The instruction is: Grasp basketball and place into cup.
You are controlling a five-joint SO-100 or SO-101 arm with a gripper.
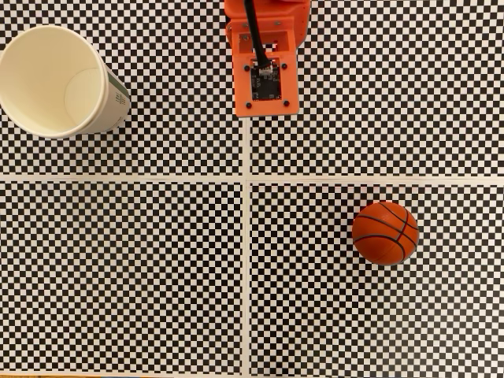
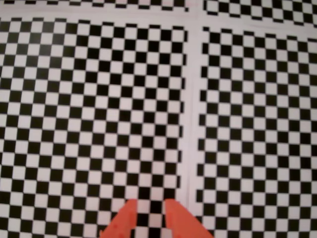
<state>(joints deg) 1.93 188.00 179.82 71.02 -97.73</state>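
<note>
Orange basketball [image 1: 384,231] on checkered mat [image 1: 157,276], white cup [image 1: 55,79] well apart, end effector [image 2: 149,204] slightly parted, empty

A black-and-white checkerboard mat [image 1: 142,268] covers the table in the fixed view; white seam lines [image 1: 246,236] cross it, dividing it into four panels; the wrist view shows the same pattern.

1. Checkered mat [image 1: 157,268] lies bare between ball [image 1: 384,232] and cup [image 1: 55,79], which sit well apart.
2. Nothing crowds the ball.
3. In the wrist view, bare mat lies beyond the gripper [image 2: 151,208].
</note>
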